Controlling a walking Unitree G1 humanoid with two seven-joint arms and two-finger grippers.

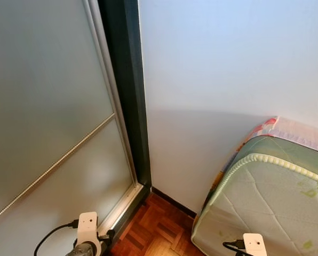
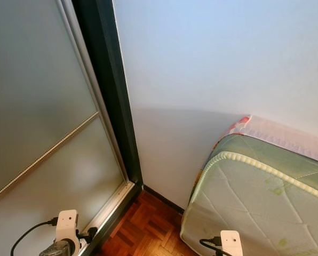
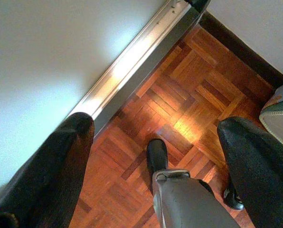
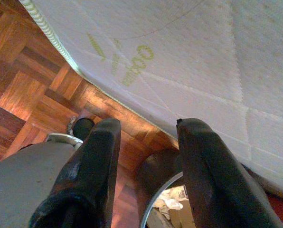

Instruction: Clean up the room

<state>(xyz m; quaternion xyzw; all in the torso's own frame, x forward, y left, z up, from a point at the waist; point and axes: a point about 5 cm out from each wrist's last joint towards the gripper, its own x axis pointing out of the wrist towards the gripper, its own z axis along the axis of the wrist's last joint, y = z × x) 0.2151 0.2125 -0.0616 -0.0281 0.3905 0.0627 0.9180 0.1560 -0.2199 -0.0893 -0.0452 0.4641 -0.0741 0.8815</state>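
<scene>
Two pincers hang low, both released and empty. A quilted mattress (image 1: pixel 271 202) leans on the wall just beyond the right pincer (image 4: pixel 148 142). The frosted sliding door (image 1: pixel 47 117) stands beside the left pincer (image 3: pixel 155 137), above parquet floor (image 3: pixel 189 90).

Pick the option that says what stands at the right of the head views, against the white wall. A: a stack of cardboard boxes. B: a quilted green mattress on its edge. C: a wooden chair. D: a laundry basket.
B: a quilted mattress with pale green piping stands on its edge on the parquet floor, against the white wall.
</scene>
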